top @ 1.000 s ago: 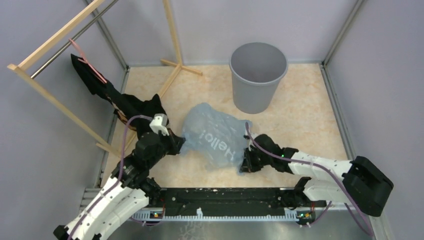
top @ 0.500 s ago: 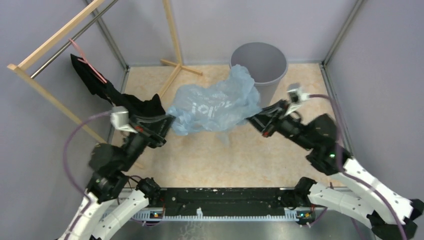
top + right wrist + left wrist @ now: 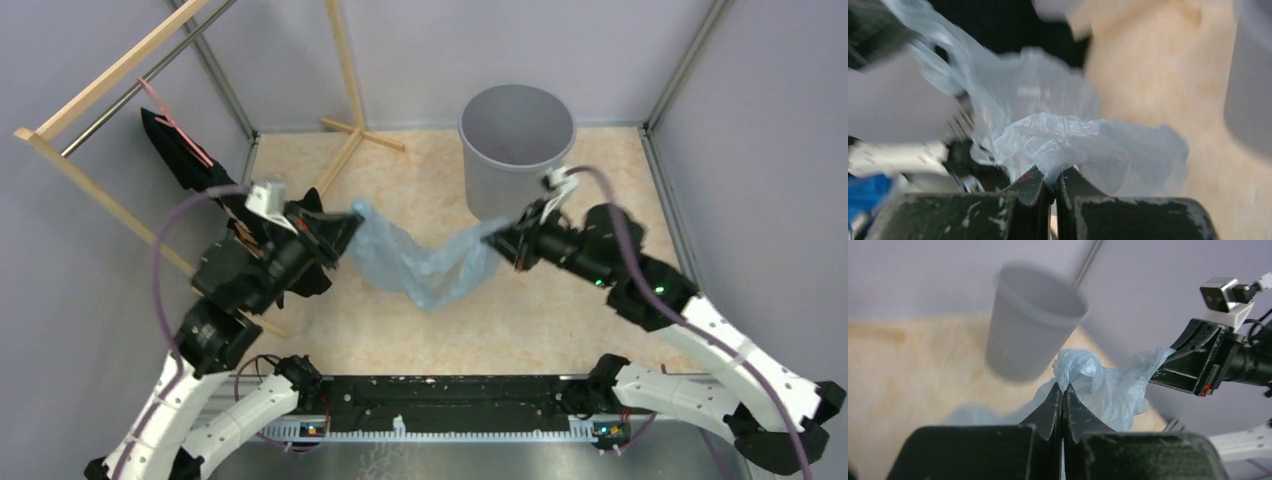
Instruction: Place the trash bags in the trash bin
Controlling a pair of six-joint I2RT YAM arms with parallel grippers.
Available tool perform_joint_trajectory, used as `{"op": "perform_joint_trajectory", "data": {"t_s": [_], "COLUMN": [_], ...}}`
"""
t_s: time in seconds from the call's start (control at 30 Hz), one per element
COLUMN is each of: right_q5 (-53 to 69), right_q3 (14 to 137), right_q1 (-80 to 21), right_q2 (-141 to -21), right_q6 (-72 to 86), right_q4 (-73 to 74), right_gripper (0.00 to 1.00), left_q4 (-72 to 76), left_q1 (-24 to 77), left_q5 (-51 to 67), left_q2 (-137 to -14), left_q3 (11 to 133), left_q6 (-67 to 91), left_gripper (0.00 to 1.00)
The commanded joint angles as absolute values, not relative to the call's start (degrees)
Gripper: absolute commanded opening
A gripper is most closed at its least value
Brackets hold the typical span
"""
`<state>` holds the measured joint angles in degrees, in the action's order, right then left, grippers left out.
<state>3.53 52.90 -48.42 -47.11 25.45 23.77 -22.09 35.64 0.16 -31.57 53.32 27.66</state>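
The pale-blue trash bag [image 3: 425,265] hangs slack between my two grippers, above the floor, in front of the grey trash bin [image 3: 515,150]. My left gripper [image 3: 350,222] is shut on the bag's left end. My right gripper [image 3: 492,236] is shut on its right end, close to the bin's near wall. In the left wrist view my shut gripper [image 3: 1062,390] pinches the bag [image 3: 1108,385], with the bin [image 3: 1030,330] behind. In the right wrist view my gripper [image 3: 1054,176] is shut on the crumpled film [image 3: 1068,140].
A wooden rack [image 3: 120,70] stands at the back left with a black cloth and pink clothes hanger hung on it, behind my left arm. Grey walls close in the floor on three sides.
The bag was spread high and reached the bin's rim; now it sags in a narrow band between the grippers. Both grippers came up from lower down, still holding it.
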Motion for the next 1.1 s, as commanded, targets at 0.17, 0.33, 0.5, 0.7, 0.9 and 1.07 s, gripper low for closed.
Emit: {"op": "perform_joint_trajectory", "data": {"t_s": [0.17, 0.33, 0.5, 0.7, 0.9, 1.07], "right_q5": [3.93, -1.93, -6.94, -7.54, -7.71, -11.7], "right_q3": [50.92, 35.38, 35.89, 42.26, 42.28, 41.69], "right_q1": [-48.08, -47.97, -47.99, -47.99, -47.99, -47.99], "right_q2": [-36.98, -36.09, -32.66, -34.81, -33.3, -24.81], "right_q6": [21.96, 28.9, 29.41, 26.0, 27.36, 28.24], "right_q4": [13.4, 20.26, 22.3, 20.23, 22.69, 26.15], "right_gripper": [0.0, 0.0, 0.0, 0.0, 0.0, 0.0], "left_q4": [-4.67, -10.63, -10.92, -5.56, -7.5, -14.05], "left_q1": [35.63, 35.64, 35.64, 35.67, 35.64, 35.64], "left_q5": [7.57, 3.42, 3.18, 9.74, 13.56, 10.15], "left_q2": [-30.12, -26.2, -30.02, -39.49, -43.36, -42.63], "left_q3": [48.61, 33.65, 33.99, 42.14, 46.08, 41.14], "left_q6": [25.84, 33.11, 32.2, 28.98, 27.47, 28.02], "left_gripper": [0.0, 0.0, 0.0, 0.03, 0.1, 0.18]}}
